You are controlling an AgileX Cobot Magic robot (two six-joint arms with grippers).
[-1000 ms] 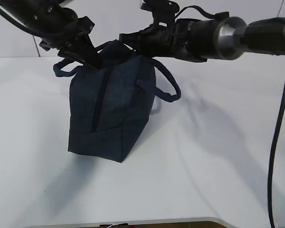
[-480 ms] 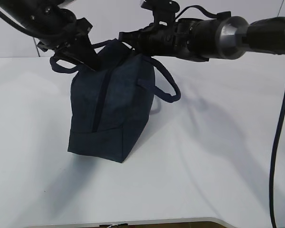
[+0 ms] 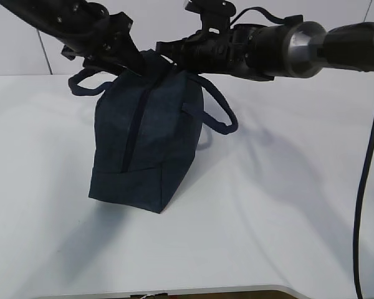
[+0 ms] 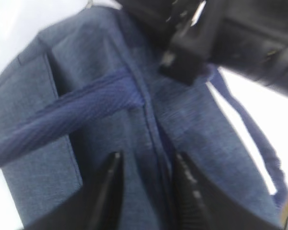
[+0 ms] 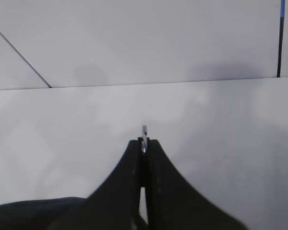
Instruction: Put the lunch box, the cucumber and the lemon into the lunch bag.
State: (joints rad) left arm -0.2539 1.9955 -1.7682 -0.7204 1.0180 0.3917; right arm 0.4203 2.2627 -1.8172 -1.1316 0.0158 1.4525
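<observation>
Bag [image 3: 146,143] upright near table's [image 3: 287,205] far edge, zipped. Right claw [image 5: 144,141] clenched on metal pull; left claw [image 4: 146,165] parted, straddling zipper seam. Best pulled steadily along seam, fabric braced.

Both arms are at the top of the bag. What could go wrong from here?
1. The right end effector pinches only a thin metal piece, probably the pull, at its very tips; it could slip out.
2. The left end effector is open astride the zipper, gripping nothing, so a tug could drag or tip the tall bag.
</observation>
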